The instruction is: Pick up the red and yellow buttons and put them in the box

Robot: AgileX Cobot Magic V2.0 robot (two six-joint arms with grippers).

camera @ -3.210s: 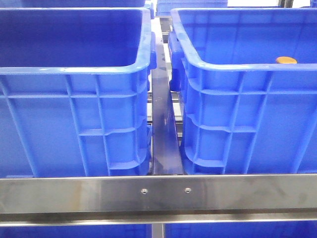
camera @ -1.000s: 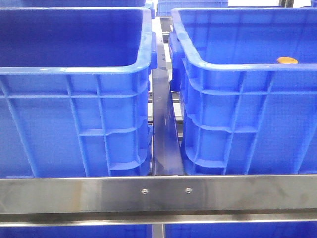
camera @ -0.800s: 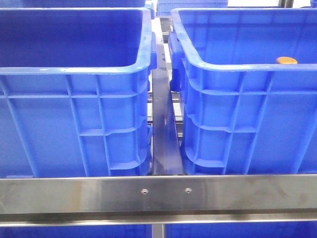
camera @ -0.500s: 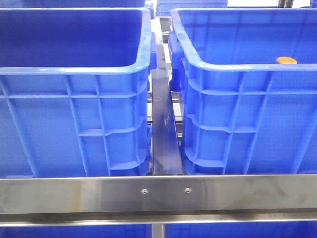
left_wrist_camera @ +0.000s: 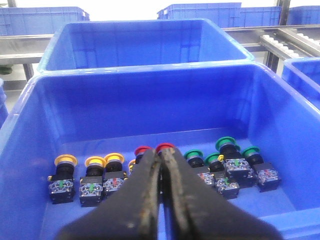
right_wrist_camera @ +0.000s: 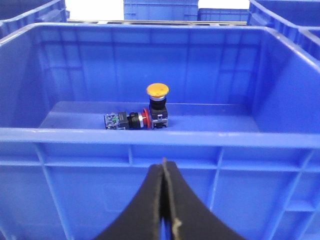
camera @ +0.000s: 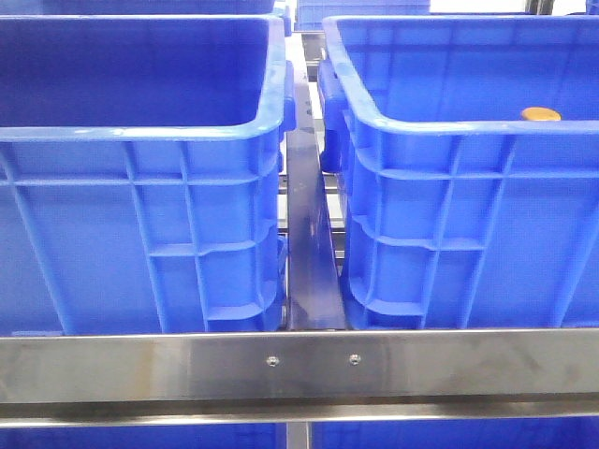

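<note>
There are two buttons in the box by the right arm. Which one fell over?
The red button is lying on its side on the crate floor. The yellow button beside it stands upright, domed cap on top.

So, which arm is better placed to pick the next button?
Left, probably. The left gripper hangs shut over the crate of loose buttons, near the red ones. The right gripper faces the box outside its wall.

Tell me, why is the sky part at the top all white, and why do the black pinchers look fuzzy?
In both wrist views the background above the crates is washed out to plain white by bright light. The left gripper and the right gripper sit very close to their cameras, so their fingers look soft. In the front view the steel rail shows dull glare.
</note>
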